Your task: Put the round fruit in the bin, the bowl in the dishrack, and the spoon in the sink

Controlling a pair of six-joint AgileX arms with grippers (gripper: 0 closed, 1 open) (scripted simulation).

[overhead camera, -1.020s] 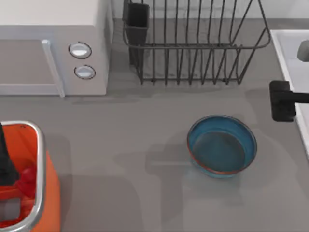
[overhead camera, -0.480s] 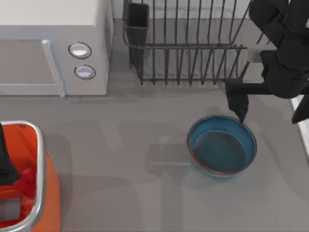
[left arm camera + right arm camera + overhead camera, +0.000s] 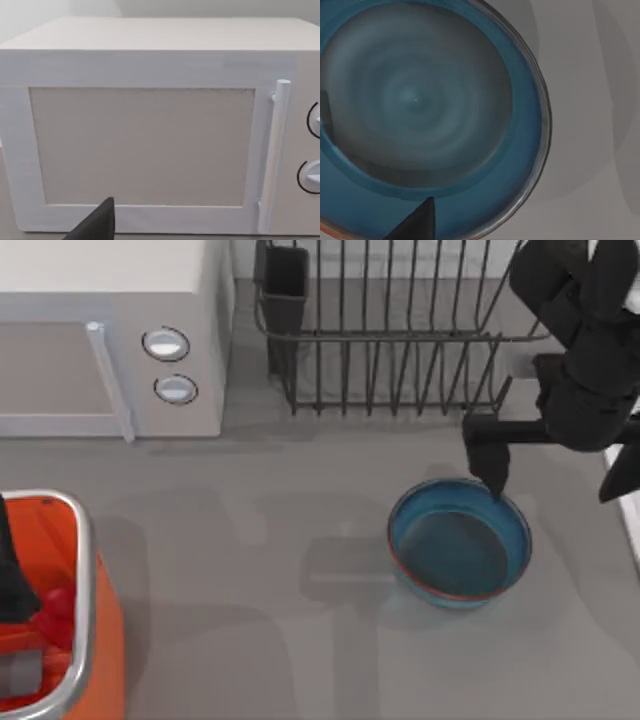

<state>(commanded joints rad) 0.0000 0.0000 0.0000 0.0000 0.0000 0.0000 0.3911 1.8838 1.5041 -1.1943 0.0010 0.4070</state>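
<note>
Our right claw (image 3: pixel 555 465) has swung in from the sink side over the last second and now hovers at the blue bowl's (image 3: pixel 459 540) far rim, fingers spread wide and empty. The bowl sits on the bench (image 3: pixel 260 570) in front of the dishrack (image 3: pixel 400 335), so we judge its grasp is next. Our left claw's (image 3: pixel 10 580) opening we cannot tell; it hangs over the bin (image 3: pixel 85 570), where the round fruit (image 3: pixel 58 612) already lies.

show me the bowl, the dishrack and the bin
bowl (image 3: pixel 455 550), top view, on its teal-grey inside
dishrack (image 3: pixel 400 337), top view, on its front rail
bin (image 3: pixel 82 560), top view, on its silver rim
</note>
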